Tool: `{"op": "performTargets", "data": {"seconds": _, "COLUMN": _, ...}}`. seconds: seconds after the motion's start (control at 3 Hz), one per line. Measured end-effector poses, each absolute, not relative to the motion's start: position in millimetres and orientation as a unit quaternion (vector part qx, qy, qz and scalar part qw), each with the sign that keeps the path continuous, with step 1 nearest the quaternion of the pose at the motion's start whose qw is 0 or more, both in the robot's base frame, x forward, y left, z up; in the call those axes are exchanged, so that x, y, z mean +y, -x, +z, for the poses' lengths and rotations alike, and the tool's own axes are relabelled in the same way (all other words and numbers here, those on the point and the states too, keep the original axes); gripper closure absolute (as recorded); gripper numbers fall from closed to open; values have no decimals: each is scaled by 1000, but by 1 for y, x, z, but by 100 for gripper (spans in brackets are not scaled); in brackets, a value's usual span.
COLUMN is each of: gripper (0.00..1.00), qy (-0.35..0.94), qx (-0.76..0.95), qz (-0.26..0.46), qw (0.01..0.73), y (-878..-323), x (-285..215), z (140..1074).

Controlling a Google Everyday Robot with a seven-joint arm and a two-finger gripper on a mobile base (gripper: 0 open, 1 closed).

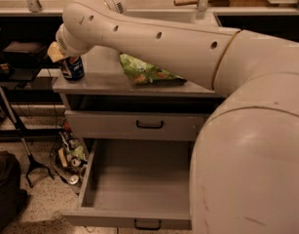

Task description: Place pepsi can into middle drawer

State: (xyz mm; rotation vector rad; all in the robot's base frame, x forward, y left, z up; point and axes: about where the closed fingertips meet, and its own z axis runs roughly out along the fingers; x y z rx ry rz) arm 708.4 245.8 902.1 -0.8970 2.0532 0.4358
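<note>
The pepsi can, blue with a silver top, stands at the left end of the grey cabinet top. My gripper comes down on it from above at the end of my big white arm. A yellowish finger shows at the can's upper left, and the fingers are closing around the can's top. The middle drawer is pulled wide open below, its grey box interior bare. The other grey drawer front above it is closed.
A green snack bag lies on the cabinet top right of the can, partly under my arm. Cans and clutter lie on the floor left of the open drawer. A black stand and a dark bag are at far left.
</note>
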Motion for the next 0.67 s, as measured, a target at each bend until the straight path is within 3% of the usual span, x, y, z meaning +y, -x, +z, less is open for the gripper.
{"op": "performTargets", "data": {"seconds": 0.33, "gripper": 95, "qy": 361, "qx": 809, "qz": 178, "qw": 428, "y": -698, "x": 231, "z": 910}}
{"op": "performTargets", "data": {"seconds": 0.67, "gripper": 100, "qy": 372, "qx": 789, "qz": 196, "qw": 449, "y": -672, "x": 209, "z": 927}}
